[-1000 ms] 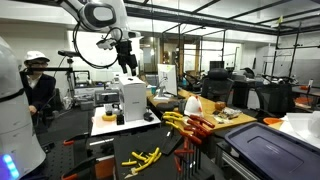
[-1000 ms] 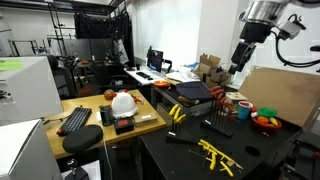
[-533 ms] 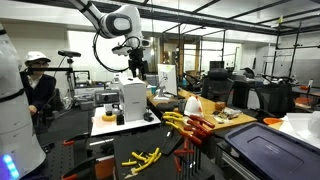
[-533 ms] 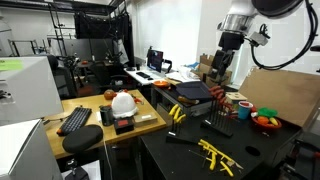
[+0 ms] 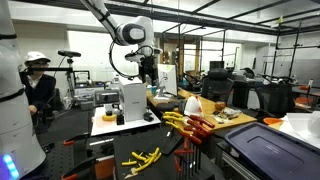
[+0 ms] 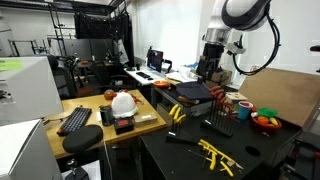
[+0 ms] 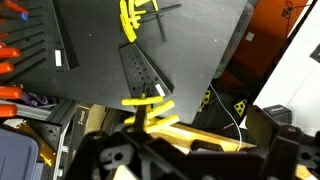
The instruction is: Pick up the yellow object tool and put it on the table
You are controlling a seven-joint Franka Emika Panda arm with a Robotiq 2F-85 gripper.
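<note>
Cluttered lab | dark surface (image 6: 265, 150) carried yellow tool (image 6: 216, 156) near its front edge, open room around | gripper (image 6: 208, 72) hung high over far side, well apart; fingers spread fully open

No text, label or number is legible in these views.

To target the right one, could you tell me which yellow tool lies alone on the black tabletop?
The yellow tool in the foreground of both exterior views; the other yellow tools sit bunched by the red-handled ones.
</note>
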